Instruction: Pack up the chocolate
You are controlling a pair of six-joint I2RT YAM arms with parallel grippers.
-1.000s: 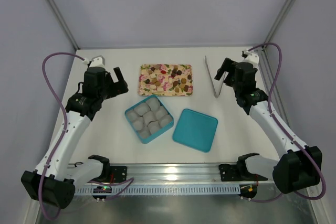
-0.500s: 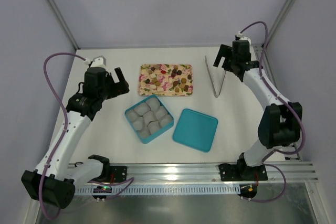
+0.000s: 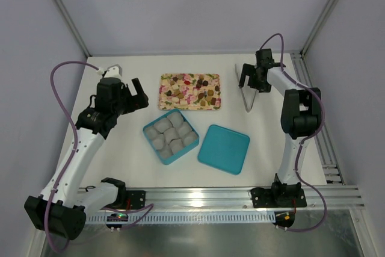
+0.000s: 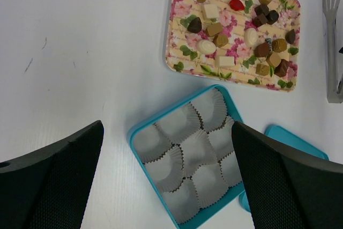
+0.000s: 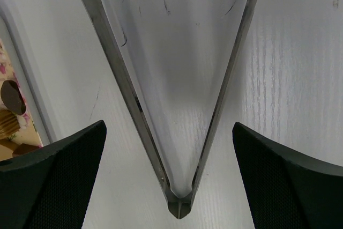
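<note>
Chocolate [image 4: 215, 28]: many small pieces, dark brown, tan, pale and one red, all loose on flowered tray [image 4: 236, 74] at far middle of table [image 3: 120, 142]. None in box [image 4: 171, 109].

Box: teal, just near of tray, turned at an angle, nine white paper cups [image 4: 195, 148] inside, each bare. Lid [image 3: 224, 148] flat on table just right of box, touching or nearly so (cannot tell which).

Tongs [image 5: 123, 87]: metal, lying right of tray and apart from it, arms spread, hinge end toward the arms' bases.

Right gripper [image 5: 169, 127]: over tongs, jaws spread wide to either side of them, gripping nothing; contact with tongs cannot be told.

Left gripper [image 4: 166, 127]: left of tray, raised, jaws spread wide, nothing between them, box seen below.
</note>
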